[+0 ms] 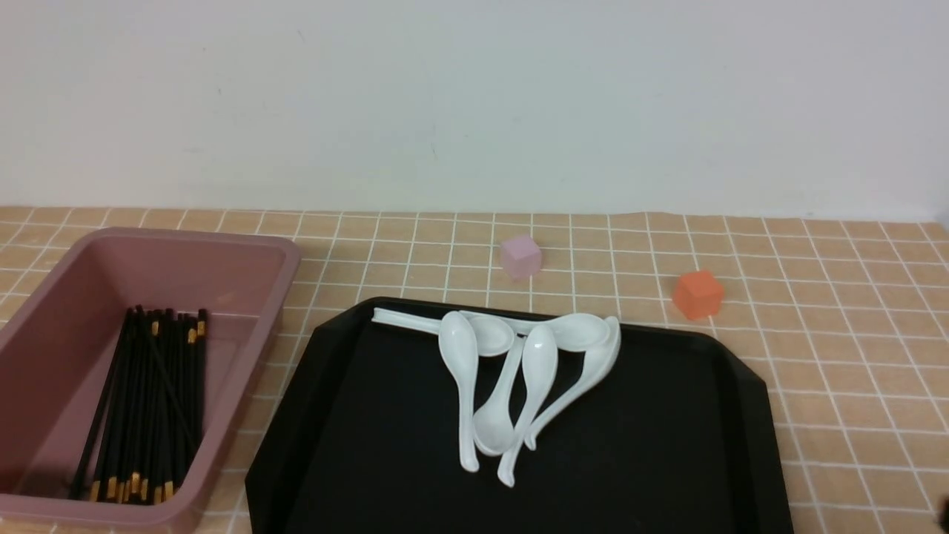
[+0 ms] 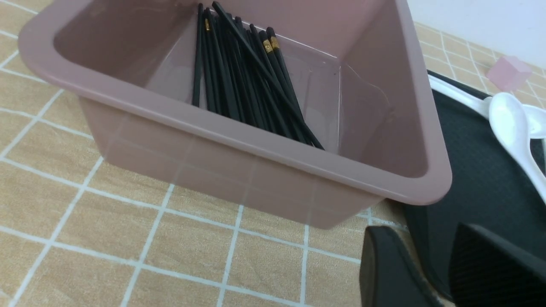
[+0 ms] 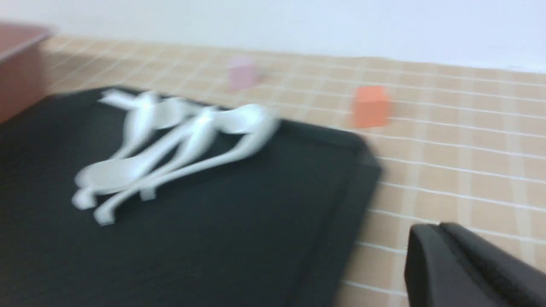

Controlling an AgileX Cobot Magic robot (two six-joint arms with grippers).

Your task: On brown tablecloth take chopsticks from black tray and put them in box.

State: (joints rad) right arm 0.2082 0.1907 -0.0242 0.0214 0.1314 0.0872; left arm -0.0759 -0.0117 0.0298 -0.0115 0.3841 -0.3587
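**Chopsticks bundled in the box; only spoons on the tray**

The chopsticks [image 1: 148, 400] lie in a loose bundle along the floor of the box [image 1: 245, 248]. The box stands on the brown tablecloth [image 1: 815, 297] just beside the black tray [image 1: 667, 445], on its left, which likely keeps each carry short. The sticks are thin and glossy black with gold bands, some at the near end and some at the far; one lies slanted across the rest. The tray shows only white spoons [image 1: 519, 378], so the task looks finished. The left end effector [image 2: 422, 238] hangs parted and empty by the box's corner. The right end effector [image 3: 439, 232] is nearly closed and empty.
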